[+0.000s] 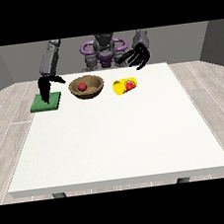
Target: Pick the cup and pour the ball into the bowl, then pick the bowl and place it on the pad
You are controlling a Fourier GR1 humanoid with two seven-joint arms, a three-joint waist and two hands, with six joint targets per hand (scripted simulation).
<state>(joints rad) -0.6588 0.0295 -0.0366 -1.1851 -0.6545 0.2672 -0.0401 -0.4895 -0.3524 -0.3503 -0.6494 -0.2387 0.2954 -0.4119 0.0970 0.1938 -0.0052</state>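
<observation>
A brown wooden bowl (pixel 86 87) stands on the white table (pixel 117 138) near its far edge, with a red ball (pixel 82 86) inside it. To its right a yellow cup (pixel 124 86) lies on its side, its mouth turned to the left, a red pattern on its side. A green square pad (pixel 46 101) lies left of the bowl. The hand at the view's left (pixel 45 89) hangs over the pad with fingers pointing straight down, holding nothing. The hand at the view's right (pixel 135 58) is raised above the table behind the cup, fingers spread, holding nothing.
The robot's torso (pixel 104 53) stands behind the table's far edge. Wood flooring surrounds the table on all sides.
</observation>
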